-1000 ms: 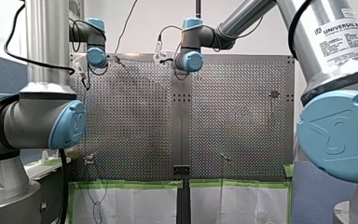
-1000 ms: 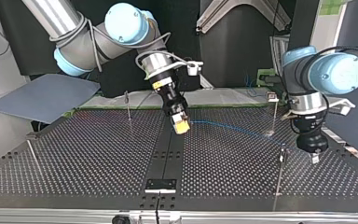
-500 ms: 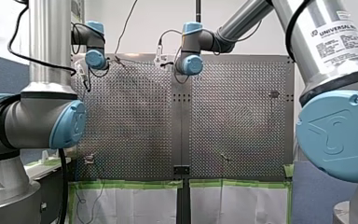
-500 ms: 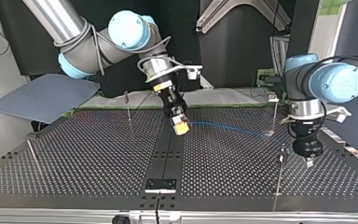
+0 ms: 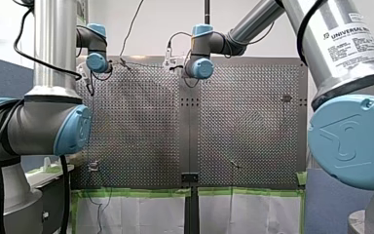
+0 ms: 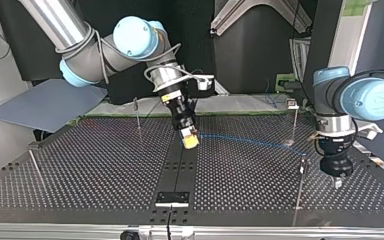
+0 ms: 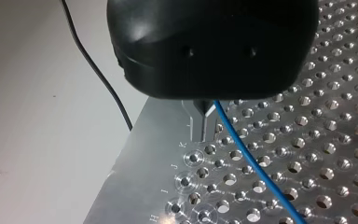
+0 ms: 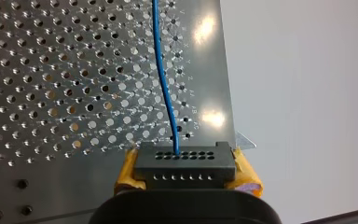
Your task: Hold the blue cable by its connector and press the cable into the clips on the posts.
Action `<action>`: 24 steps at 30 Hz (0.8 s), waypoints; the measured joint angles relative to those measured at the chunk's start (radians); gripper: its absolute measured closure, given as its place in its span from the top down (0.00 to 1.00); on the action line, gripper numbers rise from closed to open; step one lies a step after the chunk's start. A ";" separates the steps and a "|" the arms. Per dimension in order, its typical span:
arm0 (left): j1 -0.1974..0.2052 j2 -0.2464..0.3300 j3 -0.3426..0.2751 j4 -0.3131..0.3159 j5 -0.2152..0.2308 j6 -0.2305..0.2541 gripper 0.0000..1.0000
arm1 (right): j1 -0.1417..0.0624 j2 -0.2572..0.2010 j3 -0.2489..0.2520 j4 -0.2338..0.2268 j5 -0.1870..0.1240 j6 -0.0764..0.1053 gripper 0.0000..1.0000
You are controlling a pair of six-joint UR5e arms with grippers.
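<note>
The perforated desk (image 6: 80,165) has a dark strip (image 6: 179,167) down its middle. Green tape (image 5: 131,192) edges it in the front view, above white sheeting (image 5: 141,217). A grey-blue panel (image 6: 45,102) lies past its corner at the top view's left. A thin black cord (image 7: 98,74) runs beside its lettered edge.

Bright, even light is washing the front view, where the pale wall (image 5: 141,29) is glowing behind the arms and the perforated table (image 5: 253,122) is shimmering with a mottled sheen. In the top view the backdrop is sinking into darkness and the plate is catching only a dull gleam. In the right wrist view two hard glare patches are burning on the bare metal beside the blue cable (image 8: 165,93) while the connector (image 8: 184,163) is sitting in shade, and in the left wrist view the black body of my left gripper (image 7: 205,108) is looming blurred and featureless close to the lens.
</note>
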 joint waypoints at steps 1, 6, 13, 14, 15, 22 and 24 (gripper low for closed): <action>0.002 0.000 0.000 0.001 0.006 -0.002 0.00 | -0.002 0.000 -0.001 0.000 0.000 0.000 0.00; 0.011 0.000 0.009 0.001 0.039 -0.010 0.00 | -0.015 0.001 -0.015 0.000 -0.001 0.000 0.00; 0.022 -0.001 0.021 0.003 0.071 -0.019 0.00 | -0.036 0.002 -0.027 0.000 -0.003 0.000 0.00; 0.023 -0.001 0.022 0.004 0.075 -0.020 0.00 | -0.039 0.003 -0.028 0.000 -0.003 0.000 0.00; 0.024 -0.001 0.022 0.005 0.077 -0.022 0.00 | -0.043 0.003 -0.029 0.000 -0.004 0.000 0.00; 0.040 -0.020 0.033 0.014 0.099 -0.045 0.00 | -0.059 0.003 -0.034 0.000 -0.006 0.000 0.00; 0.045 -0.027 0.041 0.016 0.108 -0.051 0.00 | -0.062 0.004 -0.034 0.000 -0.006 0.000 0.00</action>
